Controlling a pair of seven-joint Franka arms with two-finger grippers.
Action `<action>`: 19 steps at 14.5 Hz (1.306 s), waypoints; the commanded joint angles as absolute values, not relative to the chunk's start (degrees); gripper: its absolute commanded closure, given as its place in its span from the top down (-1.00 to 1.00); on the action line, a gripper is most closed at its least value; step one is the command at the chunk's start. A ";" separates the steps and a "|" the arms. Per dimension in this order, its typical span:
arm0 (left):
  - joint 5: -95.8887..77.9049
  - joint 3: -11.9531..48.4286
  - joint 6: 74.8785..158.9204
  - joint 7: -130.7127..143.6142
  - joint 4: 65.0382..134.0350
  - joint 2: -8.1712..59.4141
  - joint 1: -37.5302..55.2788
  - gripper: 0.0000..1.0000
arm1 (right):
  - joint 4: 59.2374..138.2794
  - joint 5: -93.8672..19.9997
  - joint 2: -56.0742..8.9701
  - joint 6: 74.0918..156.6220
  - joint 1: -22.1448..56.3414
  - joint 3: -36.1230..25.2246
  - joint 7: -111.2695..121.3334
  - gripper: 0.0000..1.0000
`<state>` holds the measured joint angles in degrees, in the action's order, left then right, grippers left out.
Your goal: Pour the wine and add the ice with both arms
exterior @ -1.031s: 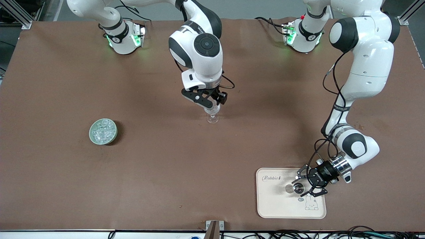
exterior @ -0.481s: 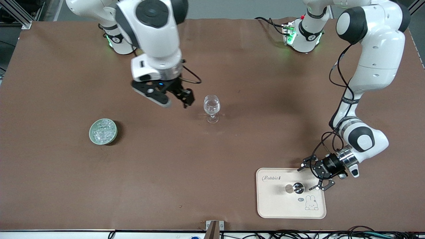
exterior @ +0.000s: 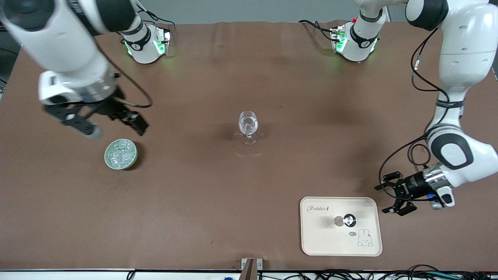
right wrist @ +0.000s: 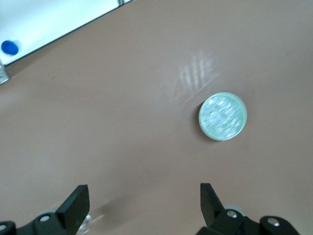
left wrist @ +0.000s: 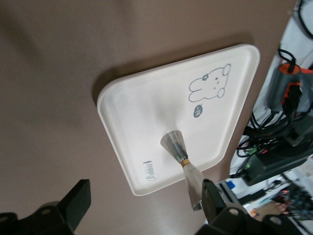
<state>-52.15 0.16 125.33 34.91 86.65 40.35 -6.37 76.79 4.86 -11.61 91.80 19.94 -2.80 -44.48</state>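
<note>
A green bowl (exterior: 121, 154) full of clear ice cubes (exterior: 120, 152) sits toward the right arm's end of the table. It also shows in the right wrist view (right wrist: 222, 116). My right gripper (exterior: 116, 130) hangs open and empty above the table beside the bowl. A clear stemmed glass (exterior: 248, 126) stands mid-table with glints inside it. A small silver jigger (exterior: 349, 220) stands upright on a cream rabbit tray (exterior: 323, 241). My left gripper (exterior: 383, 199) is open and empty, just off the tray's edge. In the left wrist view the jigger (left wrist: 182, 159) stands on the tray (left wrist: 132, 107).
Both arm bases (exterior: 146, 42) stand along the table's edge farthest from the front camera. Cables and a white strip (exterior: 350, 274) run along the edge nearest that camera. Brown mat lies between bowl, glass and tray.
My right gripper swung from over the glass to beside the ice bowl. My left gripper drew back from the jigger and off the tray toward the left arm's end.
</note>
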 commanded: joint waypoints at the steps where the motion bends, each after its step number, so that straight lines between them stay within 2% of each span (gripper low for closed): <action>1: -42.13 -0.70 120.87 34.63 86.57 35.26 -6.24 1.00 | 78.75 5.19 -8.44 91.41 13.21 -1.41 -35.02 1.00; 5: -23.51 0.70 111.99 33.76 86.66 25.69 -5.36 1.00 | 78.75 4.48 -6.86 88.25 5.82 -1.49 -20.77 1.00; 9: -12.16 5.09 106.72 30.42 86.92 17.60 -4.22 1.00 | 81.38 4.48 -3.44 87.54 2.64 -1.67 -13.02 1.00; 12: -5.02 7.82 98.90 23.06 88.06 10.22 -3.08 1.00 | 83.05 4.31 -1.15 87.10 -0.60 -1.50 -8.02 1.00; 14: -4.92 8.26 96.95 17.34 90.43 5.04 -3.08 1.00 | 83.06 4.31 -0.79 86.49 -1.05 -1.58 -7.29 1.00; 19: -3.43 8.26 97.12 11.60 103.08 -10.00 -1.58 1.00 | 82.35 3.96 -1.32 86.75 -1.32 -1.41 -7.29 1.00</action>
